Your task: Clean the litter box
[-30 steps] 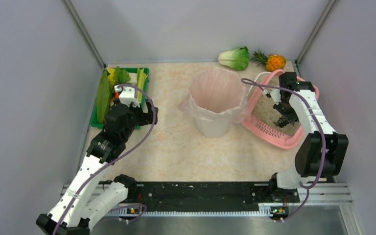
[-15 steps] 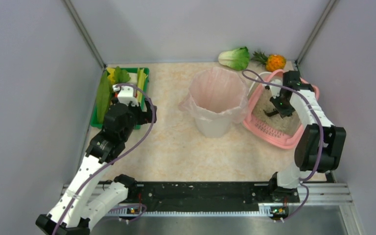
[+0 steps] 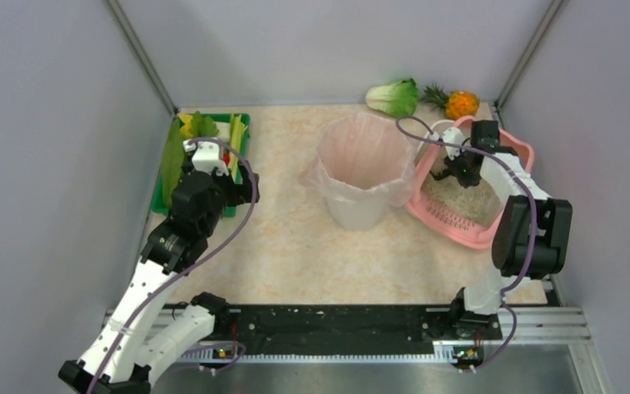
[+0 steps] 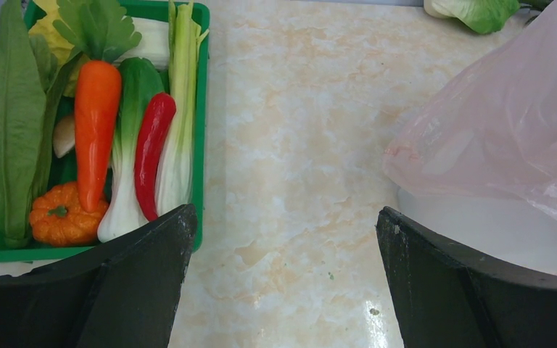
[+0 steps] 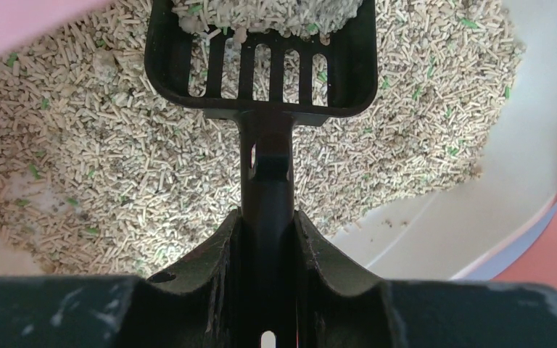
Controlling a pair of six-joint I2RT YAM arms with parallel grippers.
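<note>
r claw [image 5: 267, 233] pinching scoop [image 5: 262, 109], scoop full, in litter box [image 3: 458, 223]; l claw [image 4: 283, 239] spread.

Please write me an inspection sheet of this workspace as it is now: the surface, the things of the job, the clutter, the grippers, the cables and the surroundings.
Surface: marbled beige table, a few small specks near the left arm.
Job's things: pink litter box at the right, holding pellets; black slotted scoop carrying pellets over them; white bin with pink liner beside the box.
Clutter: green tray of vegetables at the left; cabbage and pineapple at the back.
Grippers: left gripper open, empty; right gripper shut on the scoop's handle.
Cables: a purple cable looped along each arm.
Surroundings: grey walls on three sides.
</note>
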